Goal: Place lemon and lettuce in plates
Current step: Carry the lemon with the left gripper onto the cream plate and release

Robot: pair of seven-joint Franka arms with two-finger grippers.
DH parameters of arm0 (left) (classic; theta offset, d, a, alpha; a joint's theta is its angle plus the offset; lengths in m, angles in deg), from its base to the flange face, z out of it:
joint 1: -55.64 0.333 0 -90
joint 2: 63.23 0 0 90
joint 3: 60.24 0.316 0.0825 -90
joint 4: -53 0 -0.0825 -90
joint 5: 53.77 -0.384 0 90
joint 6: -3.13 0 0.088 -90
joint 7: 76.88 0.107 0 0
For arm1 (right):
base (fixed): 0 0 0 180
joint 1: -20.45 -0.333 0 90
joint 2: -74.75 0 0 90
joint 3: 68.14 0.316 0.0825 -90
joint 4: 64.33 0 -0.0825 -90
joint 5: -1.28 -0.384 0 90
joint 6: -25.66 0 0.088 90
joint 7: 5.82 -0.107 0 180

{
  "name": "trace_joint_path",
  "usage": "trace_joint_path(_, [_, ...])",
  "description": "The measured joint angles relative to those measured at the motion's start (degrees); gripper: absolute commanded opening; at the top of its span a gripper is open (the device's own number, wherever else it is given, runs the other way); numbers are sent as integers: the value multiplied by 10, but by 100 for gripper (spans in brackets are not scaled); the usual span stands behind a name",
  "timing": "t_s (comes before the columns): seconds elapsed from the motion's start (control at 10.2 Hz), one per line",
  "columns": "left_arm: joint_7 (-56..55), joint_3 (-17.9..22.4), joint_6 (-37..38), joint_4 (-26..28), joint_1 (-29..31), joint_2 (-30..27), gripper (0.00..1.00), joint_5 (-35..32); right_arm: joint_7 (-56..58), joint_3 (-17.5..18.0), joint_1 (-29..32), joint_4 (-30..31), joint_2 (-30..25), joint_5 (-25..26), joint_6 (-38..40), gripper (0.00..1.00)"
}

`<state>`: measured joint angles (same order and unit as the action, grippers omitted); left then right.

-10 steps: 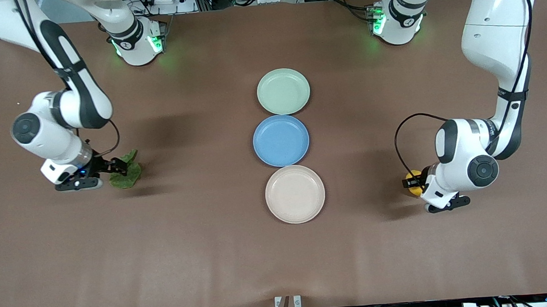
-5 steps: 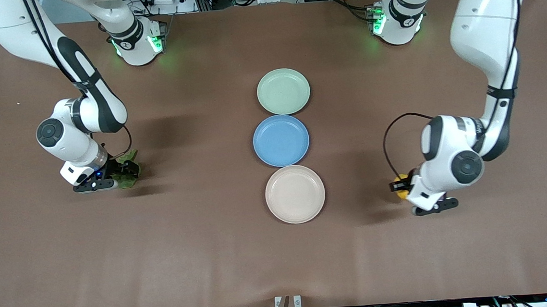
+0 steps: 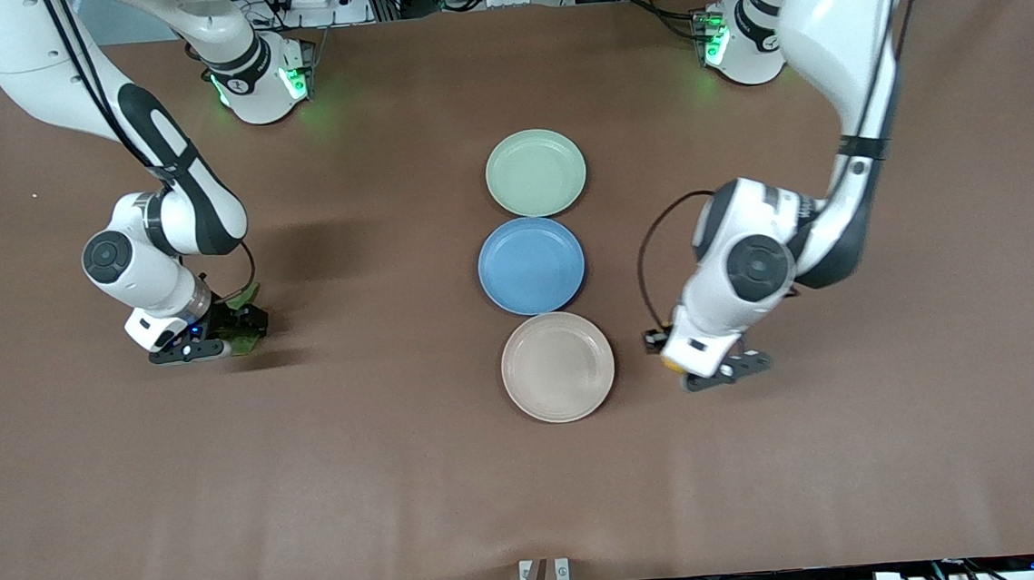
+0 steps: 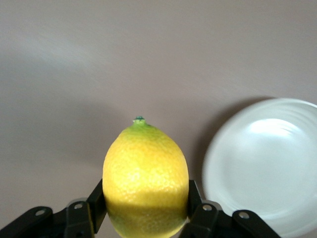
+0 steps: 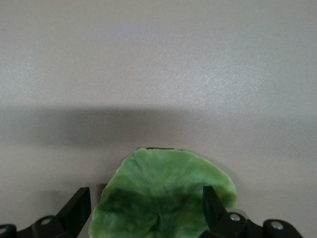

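Left gripper [image 4: 143, 218] has its fingers [image 4: 81, 218] clamped on the lemon [image 4: 145, 178], carried over bare counter [image 3: 403, 480] just beside the beige plate [image 3: 558, 366], toward the left arm's end. To do this well, I'd keep the grip firm until the fruit is over the plate's middle, then lower close before letting go, since an oval lemon is likely to roll off a shallow rim. Right gripper [image 5: 148, 220] sits low at the lettuce [image 5: 163, 196] toward the right arm's end of the counter, fingers [image 5: 74, 208] spread wide either side of the leaf, not yet pinching; a flat leaf probably needs a low pinch. Mint plate [image 3: 535, 172] and blue plate [image 3: 531, 264] are empty. No brands or writing legible.
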<state>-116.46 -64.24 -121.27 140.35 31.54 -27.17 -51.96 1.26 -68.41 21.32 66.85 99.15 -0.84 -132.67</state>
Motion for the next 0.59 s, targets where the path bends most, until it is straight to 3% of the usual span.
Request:
trace_joint_path(0.1, [-18, 0, -11, -8, -21, 9, 0, 4, 0, -1, 0, 1, 1, 0, 0, 100])
trace_joint_path(0.2, [-36, 0, -36, -13, -40, 23, 0, 10, 0, -1, 1, 1, 1, 0, 0, 88])
trace_joint_path(0.29, [-51, 0, -64, -15, -57, 39, 0, 21, 0, -2, 2, 1, 1, 0, 0, 61])
trace_joint_path(0.39, [-68, 0, -88, -16, -72, 55, 0, 26, 0, -2, 2, 1, 1, 0, 0, 44])
trace_joint_path(0.49, [-79, 1, -107, -17, -82, 71, 0, 27, 0, -2, 2, 1, 1, 0, 0, 28])
trace_joint_path(0.59, [-81, 1, -123, -18, -84, 83, 8, 27, 0, -3, 2, 1, 0, 0, -1, 20])
